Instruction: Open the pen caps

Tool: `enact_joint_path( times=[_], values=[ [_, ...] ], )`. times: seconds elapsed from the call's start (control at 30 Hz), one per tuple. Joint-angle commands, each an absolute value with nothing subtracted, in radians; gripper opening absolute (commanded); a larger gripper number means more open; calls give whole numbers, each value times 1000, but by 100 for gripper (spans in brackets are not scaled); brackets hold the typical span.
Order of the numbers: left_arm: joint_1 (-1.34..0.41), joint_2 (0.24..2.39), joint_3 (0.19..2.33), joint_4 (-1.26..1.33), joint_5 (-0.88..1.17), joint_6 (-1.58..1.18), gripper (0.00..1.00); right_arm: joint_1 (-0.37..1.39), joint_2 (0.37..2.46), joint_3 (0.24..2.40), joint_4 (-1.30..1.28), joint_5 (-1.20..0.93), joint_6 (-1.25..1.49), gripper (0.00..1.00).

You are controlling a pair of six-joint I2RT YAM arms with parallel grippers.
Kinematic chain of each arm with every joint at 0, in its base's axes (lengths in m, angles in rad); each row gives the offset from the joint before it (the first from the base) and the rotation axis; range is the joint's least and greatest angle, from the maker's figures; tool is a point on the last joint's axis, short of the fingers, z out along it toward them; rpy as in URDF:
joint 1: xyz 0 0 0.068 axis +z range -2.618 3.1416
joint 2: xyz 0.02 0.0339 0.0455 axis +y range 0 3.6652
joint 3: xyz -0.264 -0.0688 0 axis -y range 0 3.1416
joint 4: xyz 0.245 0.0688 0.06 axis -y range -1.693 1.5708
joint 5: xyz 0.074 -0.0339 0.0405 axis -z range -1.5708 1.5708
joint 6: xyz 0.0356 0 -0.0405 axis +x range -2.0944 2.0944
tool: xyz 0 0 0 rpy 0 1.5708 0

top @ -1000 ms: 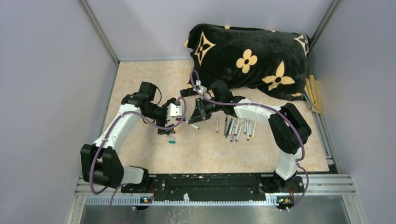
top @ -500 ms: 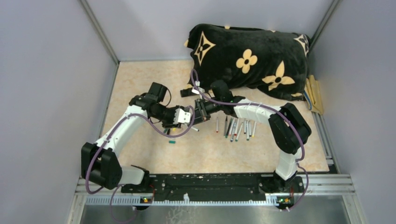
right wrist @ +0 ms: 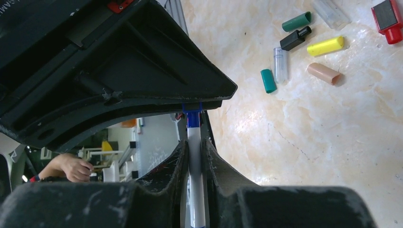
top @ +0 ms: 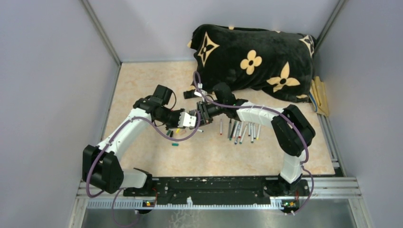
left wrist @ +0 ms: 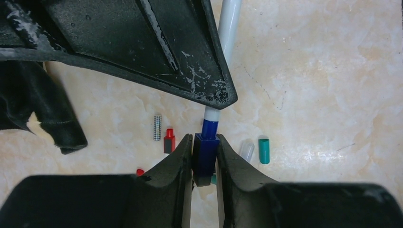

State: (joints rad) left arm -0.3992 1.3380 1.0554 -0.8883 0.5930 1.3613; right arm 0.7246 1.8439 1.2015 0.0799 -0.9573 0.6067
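Left wrist view: left end effector (left wrist: pixel 205 142) closed almost fully, its fingers clamped on both sides of a short dark blue plastic pen cap (left wrist: pixel 205 159). Cap meeting the blue collar of a slim white-barrelled marker pen (left wrist: pixel 229 28), which runs straight away from those tips. Right wrist view: right end effector (right wrist: pixel 194 142) narrowed to a slit and pinching that white barrel, cap just beyond its tips. Met tip to tip above the beige marbled bench (top: pixel 142 85). Loose on the bench beside the left tips: a teal cap (left wrist: pixel 263 150), a clear cap (left wrist: pixel 246 149), a red cap (left wrist: pixel 169 140). Off the right end effector's outer side, a row of more pens (top: pixel 242 130).
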Motion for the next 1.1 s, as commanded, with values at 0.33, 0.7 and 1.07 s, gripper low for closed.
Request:
enact_joint_path(
  times=[0.33,0.7,1.07],
  values=[
    [-407,1360,1015,-746,417,1374,0,701,1698,1092,32,-881,562,0],
    [-290,1499,1051,-672,354,1376,0,629,1478,925,-256,-786,426,0],
    [-248,1552,1097,-664,458,1306,0,623,1462,952,-303,-587,415,0]
  ],
)
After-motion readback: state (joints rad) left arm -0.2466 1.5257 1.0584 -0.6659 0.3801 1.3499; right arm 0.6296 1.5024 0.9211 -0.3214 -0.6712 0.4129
